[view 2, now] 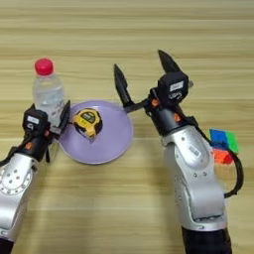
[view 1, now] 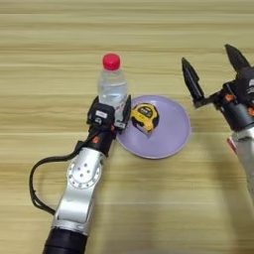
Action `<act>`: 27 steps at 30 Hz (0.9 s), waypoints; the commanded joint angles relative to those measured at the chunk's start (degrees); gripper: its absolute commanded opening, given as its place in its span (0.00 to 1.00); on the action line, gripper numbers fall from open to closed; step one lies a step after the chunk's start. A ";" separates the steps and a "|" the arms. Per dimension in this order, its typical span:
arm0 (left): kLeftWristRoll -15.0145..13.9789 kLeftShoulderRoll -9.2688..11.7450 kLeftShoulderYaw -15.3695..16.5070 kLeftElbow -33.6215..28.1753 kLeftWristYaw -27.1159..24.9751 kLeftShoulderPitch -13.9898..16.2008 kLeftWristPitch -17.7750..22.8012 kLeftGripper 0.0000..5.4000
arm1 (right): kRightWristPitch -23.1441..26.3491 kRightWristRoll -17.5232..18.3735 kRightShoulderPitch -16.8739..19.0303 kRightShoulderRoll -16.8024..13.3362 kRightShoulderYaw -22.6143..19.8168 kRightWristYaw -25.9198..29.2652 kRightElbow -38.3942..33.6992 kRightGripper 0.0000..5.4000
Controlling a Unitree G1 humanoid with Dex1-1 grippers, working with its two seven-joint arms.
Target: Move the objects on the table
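The clear bottle (view 1: 112, 84) with its red cap stood upright, the left gripper (view 1: 115, 112) pinching it low down. The yellow tape measure (view 1: 145, 117) lay on the purple plate (view 1: 171, 136). The right gripper (view 2: 142, 73) hung nearby, fingers spread. The table (view 1: 49, 39) beyond was bare.

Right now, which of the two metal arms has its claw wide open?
The right claw, beside the round lilac plate, has its two black fingers spread wide. The left claw sits at the clear plastic red-capped water bottle.
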 commanded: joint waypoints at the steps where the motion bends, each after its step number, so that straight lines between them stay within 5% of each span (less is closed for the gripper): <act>1: -0.94 1.02 1.95 -1.72 0.61 -1.48 -1.25 0.58 | -6.32 -4.77 -2.76 1.50 -0.77 -3.93 10.37 1.00; 6: -1.35 2.44 5.04 -0.49 1.48 -1.64 -1.67 0.58 | -6.88 -10.20 -6.48 0.65 -0.07 -6.72 22.21 1.00; 13: -3.35 4.78 10.37 0.68 2.26 -1.65 -1.94 0.58 | -7.33 -8.13 -9.79 2.15 -1.52 -6.54 30.45 1.00; 20: -5.21 6.96 14.66 5.89 2.52 -2.23 -3.11 0.58 | -7.13 -6.91 -9.79 2.32 -2.24 -6.06 30.13 1.00; 27: -5.65 6.45 14.94 14.29 2.26 -3.58 -6.13 0.58 | -6.01 -6.23 -8.93 2.38 -2.18 -5.82 27.31 1.00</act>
